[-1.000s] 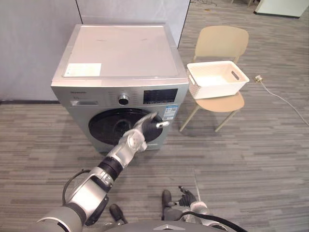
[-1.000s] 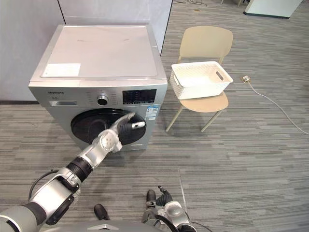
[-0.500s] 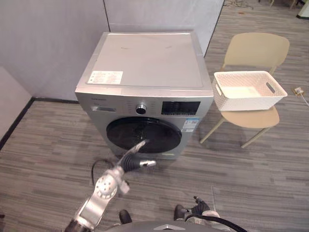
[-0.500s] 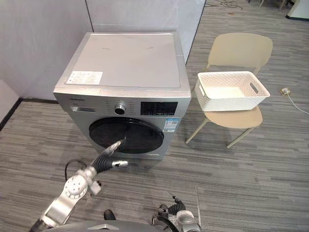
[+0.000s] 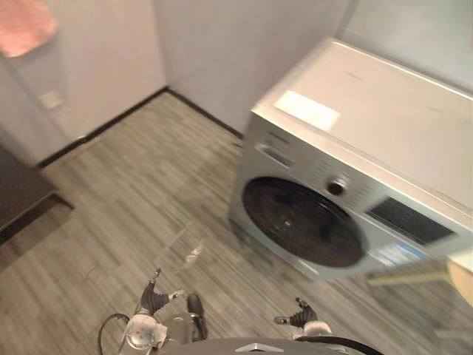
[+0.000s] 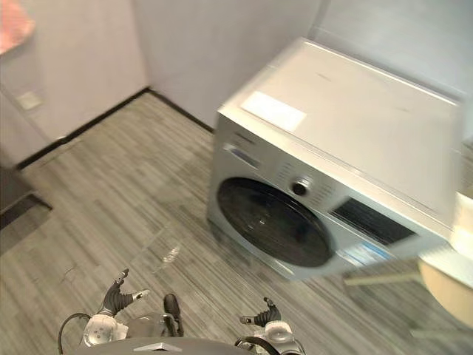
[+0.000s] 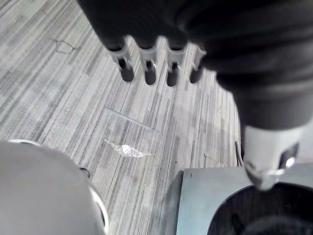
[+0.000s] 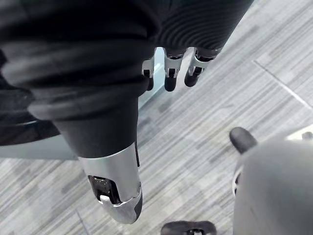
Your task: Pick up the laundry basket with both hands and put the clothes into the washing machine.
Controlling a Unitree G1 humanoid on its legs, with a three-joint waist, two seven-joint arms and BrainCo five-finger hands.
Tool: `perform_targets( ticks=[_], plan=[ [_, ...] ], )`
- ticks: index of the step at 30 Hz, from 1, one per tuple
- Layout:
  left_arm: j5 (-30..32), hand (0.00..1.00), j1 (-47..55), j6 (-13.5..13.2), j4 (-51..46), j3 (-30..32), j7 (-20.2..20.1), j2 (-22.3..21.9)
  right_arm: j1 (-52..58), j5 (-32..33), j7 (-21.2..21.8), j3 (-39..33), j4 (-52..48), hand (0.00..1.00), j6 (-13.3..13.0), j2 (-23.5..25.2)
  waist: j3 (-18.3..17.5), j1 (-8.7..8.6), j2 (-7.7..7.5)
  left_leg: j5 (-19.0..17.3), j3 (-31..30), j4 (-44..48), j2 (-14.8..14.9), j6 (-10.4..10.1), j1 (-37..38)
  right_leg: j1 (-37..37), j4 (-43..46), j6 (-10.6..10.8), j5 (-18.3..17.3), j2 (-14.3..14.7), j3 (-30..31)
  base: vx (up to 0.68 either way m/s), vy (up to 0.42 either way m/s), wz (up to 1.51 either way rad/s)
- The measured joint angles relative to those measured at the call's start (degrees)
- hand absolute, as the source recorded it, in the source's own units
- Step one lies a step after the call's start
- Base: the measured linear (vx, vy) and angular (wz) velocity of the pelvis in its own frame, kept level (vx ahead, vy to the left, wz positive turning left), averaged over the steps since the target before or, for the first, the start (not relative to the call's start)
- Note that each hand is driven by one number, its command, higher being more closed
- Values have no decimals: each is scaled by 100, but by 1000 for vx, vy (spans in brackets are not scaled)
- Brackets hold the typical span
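The silver washing machine stands at the right, its round dark door closed. At the far right edge I see the tan chair seat with a white corner of the laundry basket above it. My left hand hangs low at the bottom left, open, fingers straight over bare floor and holding nothing. My right hand hangs low at the bottom centre, also open and empty, fingers relaxed above the floor. Both hands are well short of the machine and far from the basket.
Grey plank floor spreads to the left of the machine, with a shiny scrap lying on it. Pale walls with a dark baseboard close off the back. A dark low slab sits at the left edge and a pink thing at the top left.
The camera has swung left, so the machine and chair slid to the right. My left hand drew back from the machine's door and dropped low beside me. The door stayed closed.
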Motion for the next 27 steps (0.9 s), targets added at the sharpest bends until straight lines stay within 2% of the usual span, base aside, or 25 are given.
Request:
perform_targets(
  ticks=[1,2,3,4,5,6,7,8,10,11,12,14,15,16,17,18,19,21,23,24,25,26,27],
  plan=[
    [-123,0,22,-19,-3,27,13,-43,8,151,-35,-86,-57,0,-6,5,67,52,89,4,-201,-106,-79,22,245,-317,1154,-643,-4,-355,433,190,308,85],
    [-158,0,22,-14,6,11,10,-29,-2,224,-63,-162,-130,0,-12,23,118,10,135,8,-428,-184,-121,41,396,-613,1945,-892,-347,-321,1074,164,245,58],
    [-163,0,22,-13,6,11,8,-23,0,230,-64,-163,-146,0,-13,29,120,3,130,16,-461,-198,-127,48,420,-649,2031,-882,-397,-293,1155,139,140,90],
    [-272,0,57,-13,16,13,-6,40,24,279,-90,-243,-279,0,-56,114,197,-55,181,112,-810,-430,-183,105,664,-1107,2710,-684,-981,238,2134,177,114,128],
    [-370,0,75,-19,27,23,-60,69,83,312,-103,-263,-478,0,-65,183,244,-112,91,172,-1242,-643,-313,62,940,-1409,2868,-634,-1438,905,2869,220,80,171],
    [-380,0,70,-21,29,32,-147,58,177,355,-99,-263,-580,0,-106,192,246,-110,42,192,-1492,-747,-422,62,1080,-1605,2811,-677,-1664,1242,3221,191,28,149],
    [-402,0,64,-31,33,37,-215,33,248,389,-99,-261,-687,0,-125,193,249,-115,20,196,-1651,-801,-499,55,1165,-1740,2748,-677,-1776,1436,3484,233,12,165],
    [-484,0,28,-47,89,92,-374,-91,387,533,-95,-265,-845,0,-139,172,257,-149,18,-22,-1976,-752,-629,62,1228,-2011,2475,-675,-1926,1820,4170,196,5,156],
    [-492,0,-27,-50,204,222,-560,-221,561,601,-89,-260,-909,0,-161,158,319,-196,61,-252,-2085,-392,-622,-11,1284,-2128,2102,-632,-1939,2054,4880,242,-23,189],
    [-501,0,-37,-48,242,238,-622,-242,617,602,-85,-265,-891,0,-141,159,324,-198,60,-315,-2246,-277,-666,6,1317,-2118,1972,-610,-1920,2077,5014,238,-42,199],
    [-538,0,-91,-49,225,257,-680,-244,767,608,-83,-260,-894,0,-121,177,308,-127,25,-395,-2530,-5,-728,-23,1337,-2068,1606,-601,-1781,2076,5141,336,-91,173],
    [-539,0,-119,-44,221,290,-758,-234,790,612,-106,-274,-898,0,-116,252,291,-75,-78,-512,-2715,327,-784,-221,1371,-1903,823,-608,-1285,1940,4900,401,-137,158],
    [-538,0,-162,-45,204,314,-779,-231,813,602,-80,-264,-909,0,-117,285,256,-44,-152,-681,-2815,560,-789,-475,1317,-1811,210,-624,-628,1909,4684,377,-165,127],
    [-539,0,-185,-26,217,358,-786,-315,778,597,-63,-267,-912,0,-121,222,234,0,-104,-853,-2906,821,-669,-645,1287,-1576,123,-542,-595,1941,4437,372,-165,108],
    [-539,0,-168,-28,208,363,-791,-343,776,596,-62,-267,-925,0,-124,201,229,36,-57,-903,-2900,908,-598,-716,1268,-1477,65,-569,-591,1954,4294,328,-153,98],
    [-589,0,-153,-31,177,418,-852,-468,774,592,-43,-269,-992,0,-127,154,231,21,66,-1102,-2586,1089,-367,-757,1223,-1259,-76,-635,-612,2005,4025,272,-147,106],
    [-593,0,-155,-30,164,423,-907,-584,774,588,-42,-309,-1111,0,-123,135,308,-37,121,-1267,-2087,1258,24,-818,1190,-997,-222,-688,-651,2036,3750,225,-140,114],
    [-595,0,-147,-29,98,421,-919,-632,763,587,-42,-328,-1119,0,-122,160,314,-25,127,-1378,-1526,1383,456,-848,1146,-757,-362,-708,-666,2005,3644,144,-73,88],
    [-610,0,-143,-35,-14,444,-918,-629,710,592,-42,-321,-1123,0,-121,187,379,65,20,-1419,-809,1497,888,-793,950,-575,-449,-662,-702,1827,3537,85,61,69],
    [-648,0,-142,-39,-25,447,-918,-634,669,594,-41,-318,-1125,0,-119,189,359,104,60,-1293,-528,1138,1022,-824,930,-584,-408,-567,-751,1739,3512,42,132,37],
    [-649,0,-121,-37,-18,453,-918,-650,656,595,-40,-314,-1128,0,-119,181,329,121,153,-894,-441,859,1108,-872,965,-601,-397,-500,-773,1761,3509,-2,143,-2],
    [-702,0,-129,-30,-11,488,-907,-587,598,596,-32,-259,-1126,0,-116,294,276,186,105,-901,-297,786,951,-826,1055,-617,-419,-416,-791,1644,3610,-4,120,-21],
    [-700,0,-114,-27,-2,496,-908,-516,601,590,-27,-224,-1127,0,-119,394,265,191,59,-888,-239,742,894,-806,1083,-607,-422,-416,-791,1588,3631,8,171,-36]
  ],
)
